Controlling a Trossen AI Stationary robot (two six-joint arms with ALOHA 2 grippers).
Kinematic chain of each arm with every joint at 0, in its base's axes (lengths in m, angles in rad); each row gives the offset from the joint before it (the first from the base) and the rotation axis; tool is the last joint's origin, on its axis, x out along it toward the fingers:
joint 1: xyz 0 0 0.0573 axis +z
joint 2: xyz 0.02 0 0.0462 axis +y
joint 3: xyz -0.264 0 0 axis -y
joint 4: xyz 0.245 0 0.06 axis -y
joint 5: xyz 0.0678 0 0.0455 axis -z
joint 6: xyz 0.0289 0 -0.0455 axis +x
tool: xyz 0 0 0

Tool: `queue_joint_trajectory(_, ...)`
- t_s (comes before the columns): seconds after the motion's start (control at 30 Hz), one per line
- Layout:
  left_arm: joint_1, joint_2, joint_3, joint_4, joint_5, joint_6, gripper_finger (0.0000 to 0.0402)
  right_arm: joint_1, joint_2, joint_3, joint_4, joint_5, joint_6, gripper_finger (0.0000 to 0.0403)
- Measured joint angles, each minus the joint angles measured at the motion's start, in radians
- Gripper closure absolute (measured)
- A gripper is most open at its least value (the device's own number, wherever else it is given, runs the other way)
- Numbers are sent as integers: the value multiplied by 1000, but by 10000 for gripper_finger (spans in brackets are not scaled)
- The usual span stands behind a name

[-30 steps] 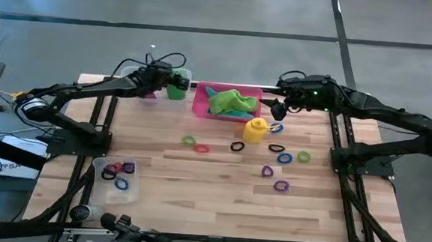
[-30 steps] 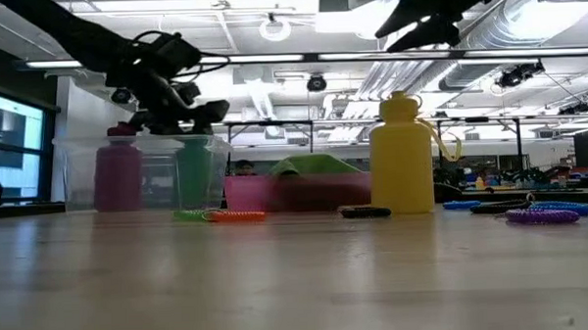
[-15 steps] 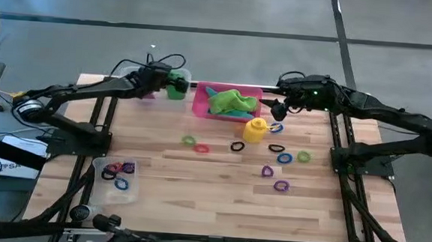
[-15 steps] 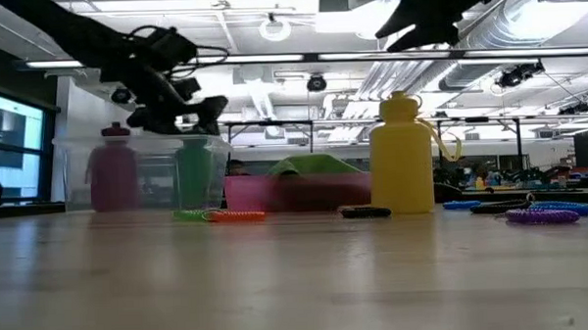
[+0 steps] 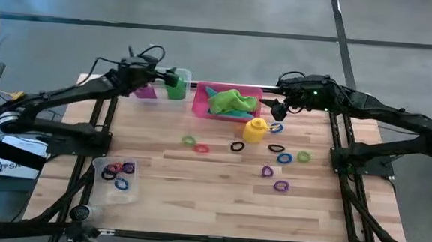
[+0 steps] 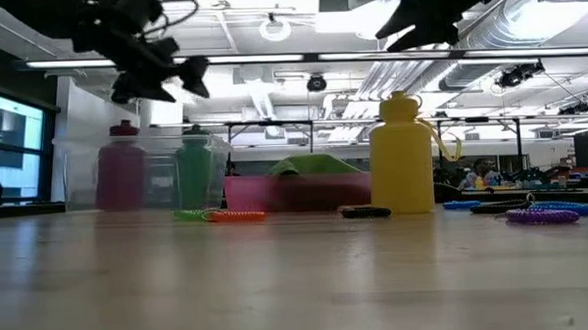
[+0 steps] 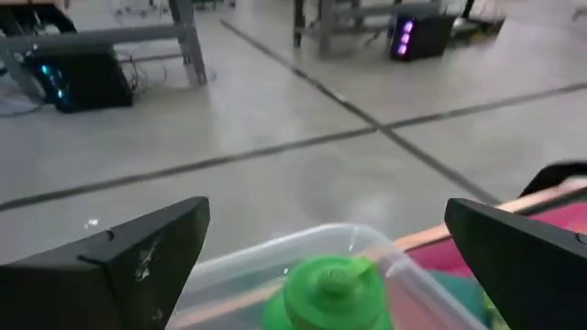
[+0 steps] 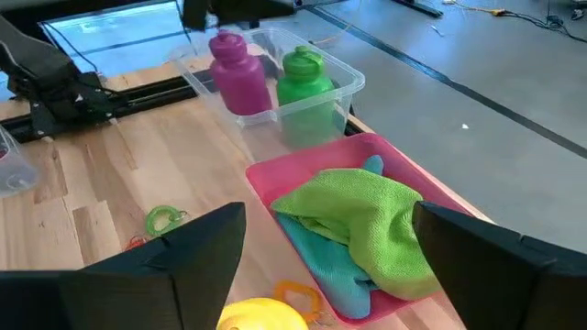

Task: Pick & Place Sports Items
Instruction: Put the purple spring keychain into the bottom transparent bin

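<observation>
A green bottle point(image 5: 177, 85) and a purple bottle point(image 5: 146, 92) stand upright in a clear tub point(image 5: 187, 74) at the table's far left. My left gripper point(image 5: 161, 77) is open and empty above the tub, over the green bottle's cap point(image 7: 328, 280). A yellow bottle point(image 5: 255, 129) stands on the table by a pink tray point(image 5: 200, 105). The tray holds a green cloth point(image 5: 232, 101) lying on a teal cloth point(image 8: 335, 275). My right gripper point(image 5: 277, 110) hangs open and empty above the table, beside the yellow bottle. Several coloured rings point(image 5: 284, 157) lie on the table.
A second clear tub point(image 5: 115, 176) with several rings stands near the table's left front. Loose rings lie in the middle point(image 5: 196, 144) and right point(image 5: 280, 186) of the table. The near half of the wooden table is mostly bare.
My left gripper has risen from the tub's rim and drawn back toward the table's left edge. The green bottle stays upright in the tub. My right arm has kept still.
</observation>
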Motion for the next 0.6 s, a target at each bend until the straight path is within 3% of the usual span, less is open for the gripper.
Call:
queue_joint_trajectory(0.23, -47, -108, 0, 0, 12, 25, 42, 0, 0, 0, -1, -20, 0, 151)
queue_joint_trajectory(0.6, -143, -185, 0, -32, 173, 16, 42, 0, 0, 0, -138, -90, 6, 151)
